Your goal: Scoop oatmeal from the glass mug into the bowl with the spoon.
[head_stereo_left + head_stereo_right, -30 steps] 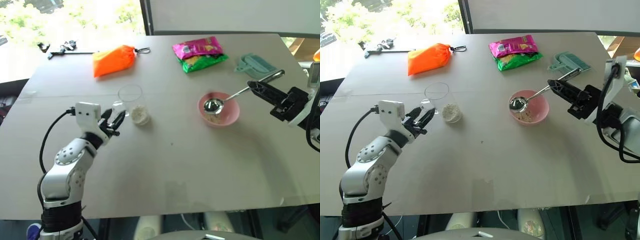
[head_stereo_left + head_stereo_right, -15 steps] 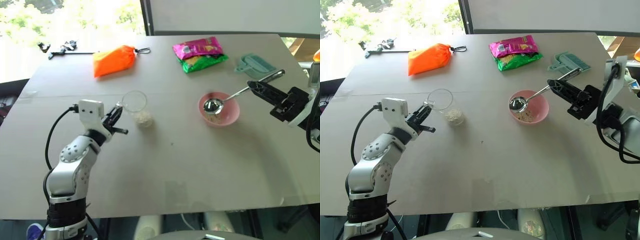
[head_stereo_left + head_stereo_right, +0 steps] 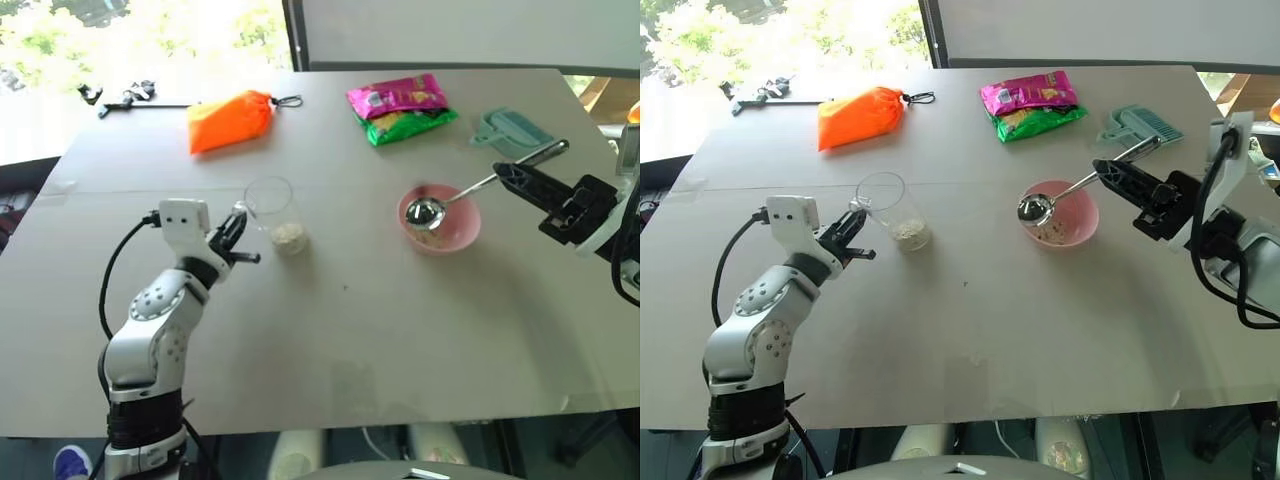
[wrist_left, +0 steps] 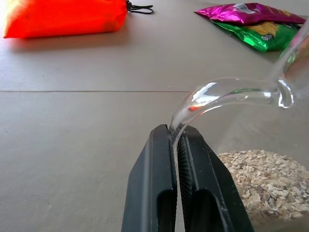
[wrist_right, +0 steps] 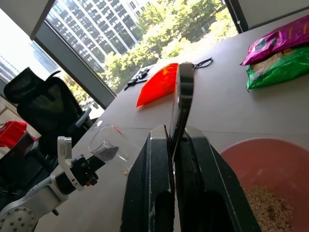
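Head stereo pair is looking forward and down from above the near edge of the table [image 3: 330,330], taking in the whole top. Both eyes are sharing one scene; the right eye is showing the bowl [image 3: 1060,212] slightly further left.

Left wrist camera is sitting low, very near the mug [image 4: 270,92], looking along the left gripper [image 4: 177,140] across the table toward the orange pouch [image 4: 58,17] and snack bags [image 4: 256,21].

Right wrist camera is sitting close above the bowl, facing along the right gripper [image 5: 176,133] toward the mug, pouch and windows [image 5: 145,29]. Both wrist views are sharing mug, pouch and bags.
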You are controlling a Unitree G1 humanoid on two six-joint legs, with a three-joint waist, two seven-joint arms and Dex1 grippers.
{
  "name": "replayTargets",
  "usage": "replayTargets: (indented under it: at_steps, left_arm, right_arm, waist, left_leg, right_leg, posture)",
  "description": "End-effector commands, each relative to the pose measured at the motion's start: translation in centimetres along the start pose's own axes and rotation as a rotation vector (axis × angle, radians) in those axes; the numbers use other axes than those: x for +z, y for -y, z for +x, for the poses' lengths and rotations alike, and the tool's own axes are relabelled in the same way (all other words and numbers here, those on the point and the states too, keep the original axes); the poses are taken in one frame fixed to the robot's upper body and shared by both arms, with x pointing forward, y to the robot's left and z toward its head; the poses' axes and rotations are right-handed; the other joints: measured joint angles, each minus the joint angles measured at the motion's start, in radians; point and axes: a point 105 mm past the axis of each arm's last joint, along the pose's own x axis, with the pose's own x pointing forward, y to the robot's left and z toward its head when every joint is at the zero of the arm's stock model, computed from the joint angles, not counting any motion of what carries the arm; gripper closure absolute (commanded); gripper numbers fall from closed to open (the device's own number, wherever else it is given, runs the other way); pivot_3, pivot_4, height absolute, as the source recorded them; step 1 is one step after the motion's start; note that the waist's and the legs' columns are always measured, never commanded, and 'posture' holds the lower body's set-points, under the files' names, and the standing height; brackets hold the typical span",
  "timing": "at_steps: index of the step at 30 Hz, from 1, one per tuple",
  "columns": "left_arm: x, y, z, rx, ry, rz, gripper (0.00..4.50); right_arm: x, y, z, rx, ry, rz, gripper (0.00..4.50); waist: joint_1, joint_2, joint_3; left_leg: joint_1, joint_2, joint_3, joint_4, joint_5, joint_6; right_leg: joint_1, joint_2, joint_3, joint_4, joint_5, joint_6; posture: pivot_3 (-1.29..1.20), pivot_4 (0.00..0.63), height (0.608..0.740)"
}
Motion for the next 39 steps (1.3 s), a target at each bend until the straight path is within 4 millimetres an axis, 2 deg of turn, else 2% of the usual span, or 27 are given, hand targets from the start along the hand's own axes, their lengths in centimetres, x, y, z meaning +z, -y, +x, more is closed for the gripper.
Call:
replayTargets:
  at_steps: [1,3,19,22,33,34,35,37,38,39]
  left_arm:
    - [1.0,0.4,-0.3,-0.013,0.03,0.033,2.62]
    - [1.1,0.4,-0.1,-0.007,0.036,0.058,1.73]
    - [2.4,0.4,1.0,0.002,0.105,0.184,1.73]
    - [2.2,0.4,1.0,0.001,0.098,0.199,2.44]
    - [2.2,0.2,1.0,0.005,0.104,0.217,2.44]
    - [2.2,0.2,1.0,0.006,0.104,0.217,2.95]
    - [2.2,0.2,1.0,0.006,0.105,0.216,3.19]
    - [2.1,0.3,0.9,0.005,0.103,0.216,4.14]
    - [2.1,0.3,0.9,0.005,0.102,0.216,4.46]
    - [2.1,0.3,0.9,0.006,0.102,0.215,4.46]
  right_arm:
    - [0.7,-1.0,0.0,0.031,0.023,-0.035,4.5]
    - [0.7,-1.1,0.0,0.031,0.022,-0.035,4.5]
    - [0.6,-1.2,0.0,0.025,0.027,-0.038,4.5]
    - [0.6,-1.2,0.0,0.026,0.029,-0.036,4.5]
    - [0.4,-1.2,0.0,0.026,0.023,-0.034,4.5]
    - [0.3,-1.2,0.1,0.027,0.023,-0.035,4.5]
    - [0.3,-1.2,0.1,0.028,0.023,-0.034,4.5]
    - [0.3,-1.2,0.1,0.03,0.023,-0.034,4.5]
    - [0.3,-1.2,0.1,0.03,0.023,-0.034,4.5]
    - [0.3,-1.2,0.1,0.03,0.023,-0.034,4.5]
  waist:
    - [0.0,0.0,0.0]
    - [0.0,0.0,0.0]
    - [0.0,0.0,0.0]
    - [0.0,0.0,0.0]
    - [0.0,0.0,0.0]
    - [0.0,0.0,0.0]
    - [0.0,0.0,0.0]
    - [0.0,0.0,0.0]
    - [0.0,0.0,0.0]
    - [0.0,0.0,0.0]
  left_leg:
    - [0.0,0.0,0.0,0.0,0.0,0.0]
    - [0.0,0.0,0.0,0.0,0.0,0.0]
    - [0.0,0.0,0.0,0.0,0.0,0.0]
    - [0.0,0.0,0.0,0.0,0.0,0.0]
    - [0.0,0.0,0.0,0.0,0.0,0.0]
    - [0.0,0.0,0.0,0.0,0.0,0.0]
    - [0.0,0.0,0.0,0.0,0.0,0.0]
    - [0.0,0.0,0.0,0.0,0.0,0.0]
    - [0.0,0.0,0.0,0.0,0.0,0.0]
    - [0.0,0.0,0.0,0.0,0.0,0.0]
  right_leg:
    - [0.0,0.0,0.0,0.0,0.0,0.0]
    - [0.0,0.0,0.0,0.0,0.0,0.0]
    - [0.0,0.0,0.0,0.0,0.0,0.0]
    - [0.0,0.0,0.0,0.0,0.0,0.0]
    - [0.0,0.0,0.0,0.0,0.0,0.0]
    - [0.0,0.0,0.0,0.0,0.0,0.0]
    - [0.0,0.0,0.0,0.0,0.0,0.0]
    - [0.0,0.0,0.0,0.0,0.0,0.0]
    - [0.0,0.0,0.0,0.0,0.0,0.0]
    - [0.0,0.0,0.0,0.0,0.0,0.0]
  posture:
    - [0.0,0.15,0.74]
    - [0.0,0.15,0.74]
    - [0.0,0.15,0.74]
    - [0.0,0.15,0.74]
    - [0.0,0.15,0.74]
    - [0.0,0.15,0.74]
    - [0.0,0.15,0.74]
    - [0.0,0.15,0.74]
    - [0.0,0.15,0.74]
    - [0.0,0.15,0.74]
